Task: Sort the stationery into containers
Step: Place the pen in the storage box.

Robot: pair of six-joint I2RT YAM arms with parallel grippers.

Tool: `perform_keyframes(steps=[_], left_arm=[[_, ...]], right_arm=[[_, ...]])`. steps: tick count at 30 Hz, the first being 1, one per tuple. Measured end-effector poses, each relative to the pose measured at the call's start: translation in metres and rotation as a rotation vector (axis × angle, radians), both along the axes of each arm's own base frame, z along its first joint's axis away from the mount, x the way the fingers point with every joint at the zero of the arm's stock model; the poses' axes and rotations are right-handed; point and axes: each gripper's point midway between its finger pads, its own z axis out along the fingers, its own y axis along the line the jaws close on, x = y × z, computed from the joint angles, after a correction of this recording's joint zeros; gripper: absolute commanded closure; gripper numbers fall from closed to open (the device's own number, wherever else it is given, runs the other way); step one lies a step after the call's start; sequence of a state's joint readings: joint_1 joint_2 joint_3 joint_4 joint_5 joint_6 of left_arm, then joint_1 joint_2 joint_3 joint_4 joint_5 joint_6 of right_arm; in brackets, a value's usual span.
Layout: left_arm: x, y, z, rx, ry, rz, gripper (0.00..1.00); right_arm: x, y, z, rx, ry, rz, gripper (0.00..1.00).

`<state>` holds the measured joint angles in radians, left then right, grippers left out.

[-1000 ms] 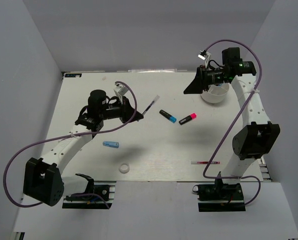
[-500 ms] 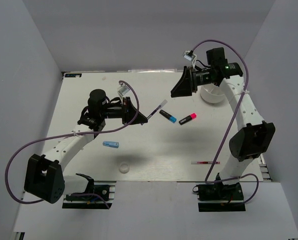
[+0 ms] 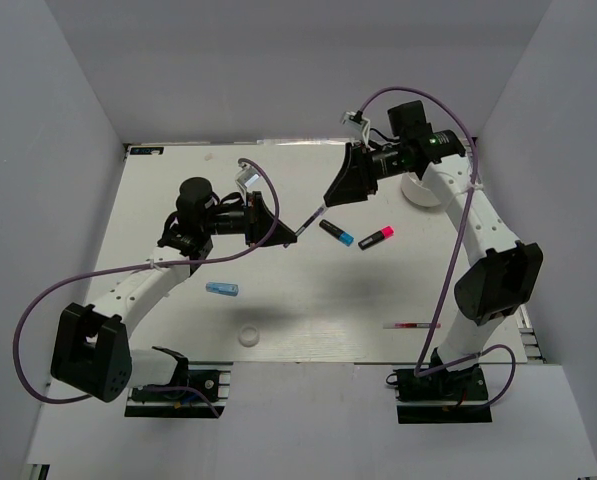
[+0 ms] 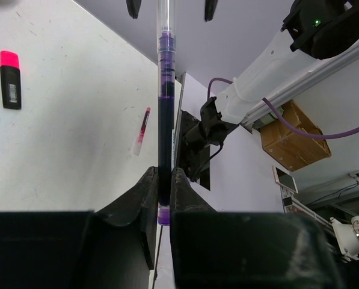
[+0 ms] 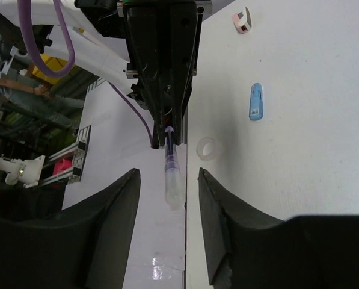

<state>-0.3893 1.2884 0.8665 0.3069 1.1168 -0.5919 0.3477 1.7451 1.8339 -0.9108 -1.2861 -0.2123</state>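
The thin dark-blue pen (image 4: 165,90), a clear plastic barrel with dark ink inside, was held off the matt white table (image 3: 308,300), pinched near its tail by the black jaws of the left gripper (image 4: 165,180). Its transparent end sat between the parted fingers of the right gripper (image 5: 167,176), with a gap on each side. On the table lay a blue-capped marker (image 3: 336,232), a pink-capped marker (image 3: 376,238), a slim red pen (image 3: 411,325), a light-blue tube (image 3: 222,289) and a white tape ring (image 3: 248,338). The round white dish (image 3: 425,192) stood far right, partly hidden.

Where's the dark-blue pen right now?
In the top view the dark-blue pen is near the table's middle, clamped at one end by the left gripper, its free end between the open right gripper's fingers, just left of the blue-capped marker.
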Motion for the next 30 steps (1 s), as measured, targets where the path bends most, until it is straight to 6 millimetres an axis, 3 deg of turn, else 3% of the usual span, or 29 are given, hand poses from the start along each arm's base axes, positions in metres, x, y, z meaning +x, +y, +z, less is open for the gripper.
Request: perform_keyframes(steps=[4, 8, 9, 10, 11, 12, 13, 14, 19, 24, 27, 30], left_arm=[[0.000, 0.000, 0.002, -0.006, -0.003, 0.001, 1.00], [0.000, 0.000, -0.001, -0.005, 0.009, 0.002, 0.98], [0.000, 0.000, -0.001, -0.004, 0.010, 0.003, 0.87], [0.000, 0.000, -0.001, -0.003, 0.012, 0.005, 0.71], [0.001, 0.000, -0.001, -0.002, 0.008, 0.010, 0.46], [0.002, 0.000, -0.003, 0.002, 0.010, 0.020, 0.38], [0.003, 0.001, -0.004, 0.008, 0.019, 0.029, 0.16], [0.006, 0.002, -0.006, 0.016, 0.023, 0.045, 0.02], [0.027, 0.016, -0.030, 0.100, 0.098, 0.192, 0.02], [0.067, 0.058, -0.063, 0.229, 0.196, 0.459, 0.02], [0.093, 0.082, -0.073, 0.340, 0.175, 0.595, 0.02], [0.117, 0.094, -0.073, 0.440, 0.121, 0.654, 0.02]], right_arm=[[-0.002, 0.003, -0.001, -0.005, -0.012, 0.007, 0.63], [0.000, 0.004, -0.005, -0.020, -0.027, 0.000, 0.81], [-0.001, 0.004, -0.005, -0.022, -0.023, -0.001, 0.85], [-0.001, 0.004, -0.005, -0.024, -0.023, -0.002, 0.91], [0.000, 0.004, -0.006, -0.028, -0.018, -0.006, 0.94], [0.000, 0.004, -0.006, -0.032, -0.020, -0.009, 0.98], [0.002, 0.004, -0.008, -0.041, -0.025, -0.017, 1.00], [0.003, 0.003, -0.009, -0.050, -0.028, -0.026, 1.00], [0.022, -0.009, -0.021, -0.117, -0.052, -0.113, 1.00], [0.052, -0.044, -0.038, -0.232, -0.077, -0.260, 1.00], [0.092, -0.082, -0.038, -0.334, -0.133, -0.414, 1.00], [0.153, -0.133, -0.024, -0.434, -0.247, -0.621, 1.00]])
